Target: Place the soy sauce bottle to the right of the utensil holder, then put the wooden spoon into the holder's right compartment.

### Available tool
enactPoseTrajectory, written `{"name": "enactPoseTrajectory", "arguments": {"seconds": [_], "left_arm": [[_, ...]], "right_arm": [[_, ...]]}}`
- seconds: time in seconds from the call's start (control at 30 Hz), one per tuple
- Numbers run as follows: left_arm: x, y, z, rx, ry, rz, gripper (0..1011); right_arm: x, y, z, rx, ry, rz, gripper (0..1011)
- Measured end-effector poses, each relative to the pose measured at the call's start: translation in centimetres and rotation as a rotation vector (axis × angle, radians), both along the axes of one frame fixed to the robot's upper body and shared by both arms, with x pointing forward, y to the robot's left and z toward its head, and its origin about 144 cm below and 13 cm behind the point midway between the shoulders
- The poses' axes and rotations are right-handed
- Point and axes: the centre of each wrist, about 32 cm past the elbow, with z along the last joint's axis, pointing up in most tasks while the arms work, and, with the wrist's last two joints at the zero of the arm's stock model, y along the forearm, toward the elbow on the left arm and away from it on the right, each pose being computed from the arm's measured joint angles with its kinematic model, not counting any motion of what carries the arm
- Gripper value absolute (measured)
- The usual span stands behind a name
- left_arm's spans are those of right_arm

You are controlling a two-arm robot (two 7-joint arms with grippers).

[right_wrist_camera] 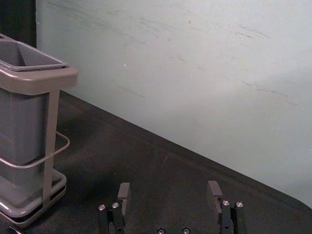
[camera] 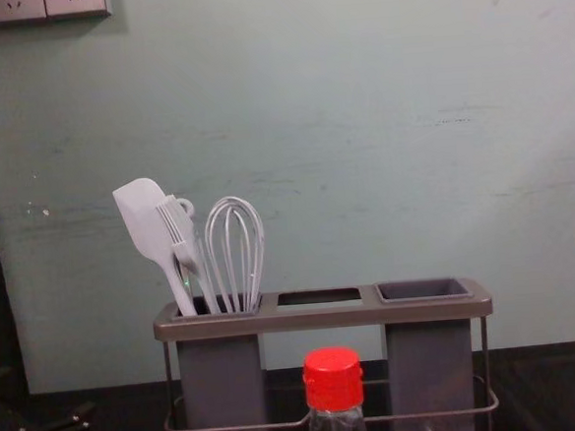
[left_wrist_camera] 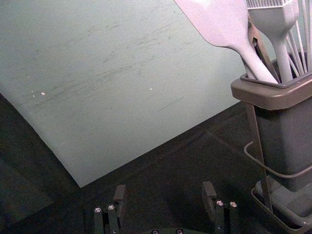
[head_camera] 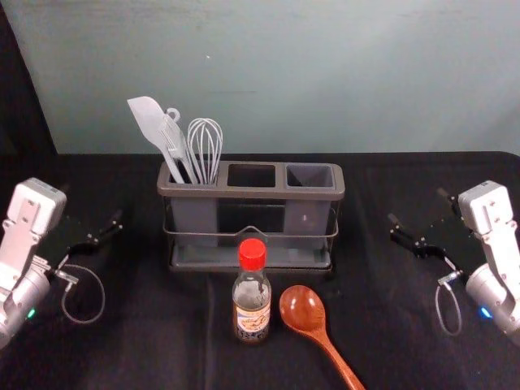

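Red-capped bottle (head_camera: 253, 305), upright, between left hand (head_camera: 93, 205) and right hand (head_camera: 417, 206)

The spoon (head_camera: 302, 309) before me is smooth, glossy wood. The bottle (head_camera: 252, 288) is clear and shiny; I cannot tell glass from plastic. Its cap (head_camera: 252, 254) looks like smooth plastic, its label (head_camera: 252, 319) like paper. I see matt plastic on the utensil holder (head_camera: 268, 193), a thin metal-looking rail (camera: 224, 429), a smooth, dull spatula (camera: 141, 216), and matt cloth over the worktop (head_camera: 122, 341).
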Motion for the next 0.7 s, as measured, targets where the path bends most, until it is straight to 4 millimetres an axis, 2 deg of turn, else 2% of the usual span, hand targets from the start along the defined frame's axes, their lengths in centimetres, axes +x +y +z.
{"name": "enactPoseTrajectory", "arguments": {"seconds": [0.7], "left_arm": [[0.00,0.00,0.00,0.000,0.000,0.000,1011]], "right_arm": [[-0.14,0.06,0.09,-0.013,-0.011,0.007,1003]]}}
